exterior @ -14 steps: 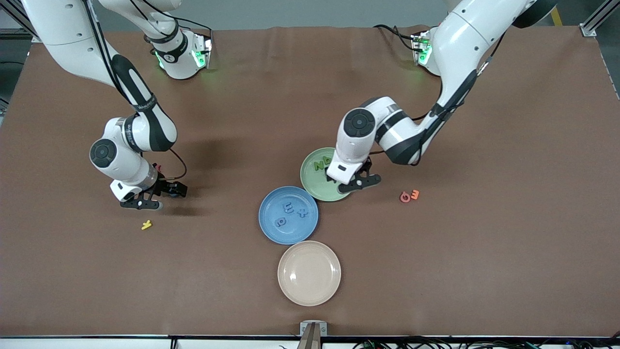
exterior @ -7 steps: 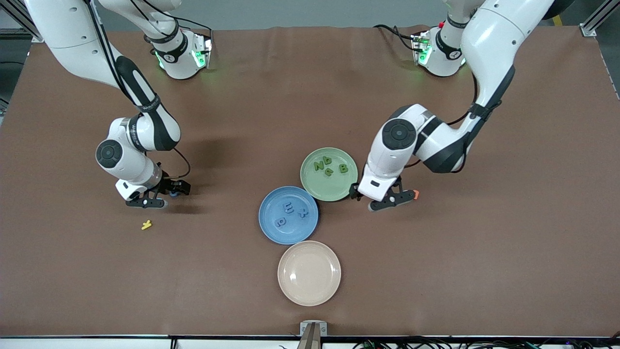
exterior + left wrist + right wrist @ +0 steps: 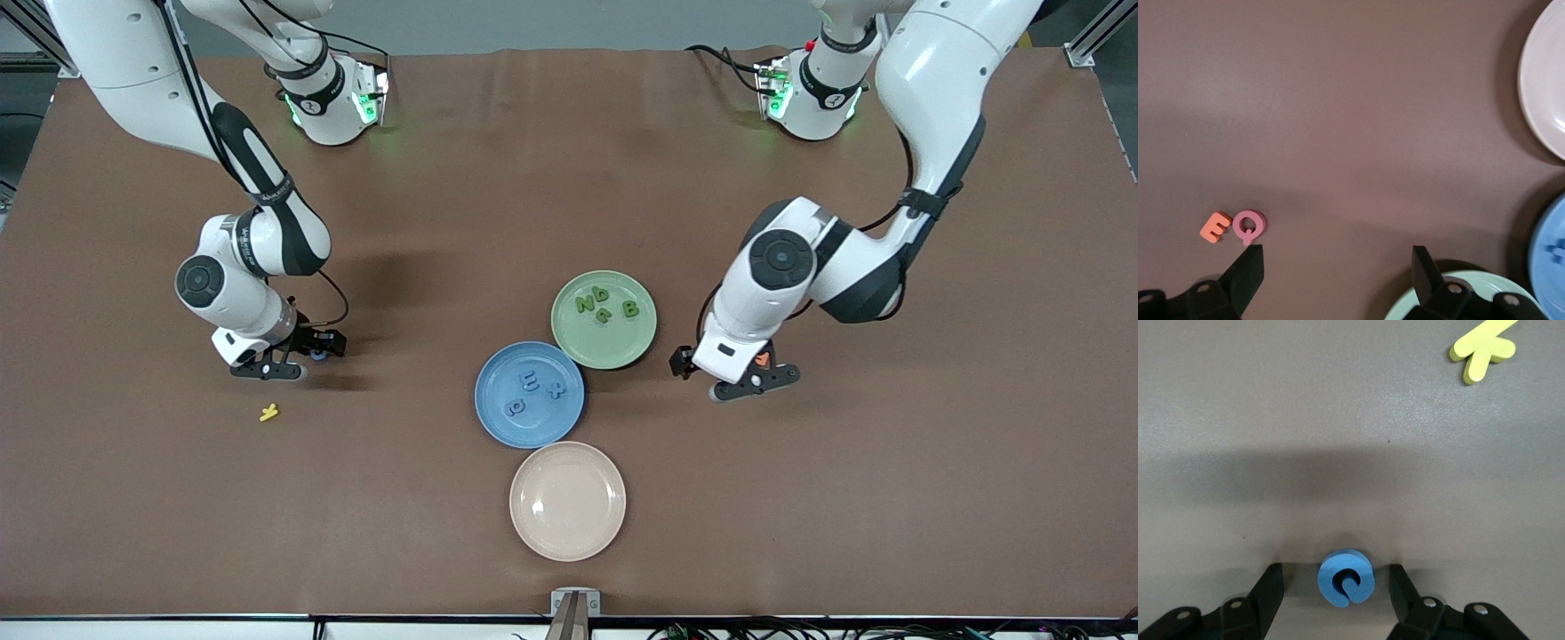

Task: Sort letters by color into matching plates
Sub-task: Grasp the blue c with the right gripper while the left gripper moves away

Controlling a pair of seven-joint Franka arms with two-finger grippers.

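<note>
Blue letter (image 3: 1345, 578) flat on table.

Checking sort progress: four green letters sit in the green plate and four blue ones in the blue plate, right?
Not quite. The front view shows four green letters in the green plate, but only three blue letters in the blue plate; the right wrist view shows a fourth on the table.

Brown table (image 3: 533, 178) carries three plates (image 3: 529, 394) and scattered letters (image 3: 268, 412).
</note>
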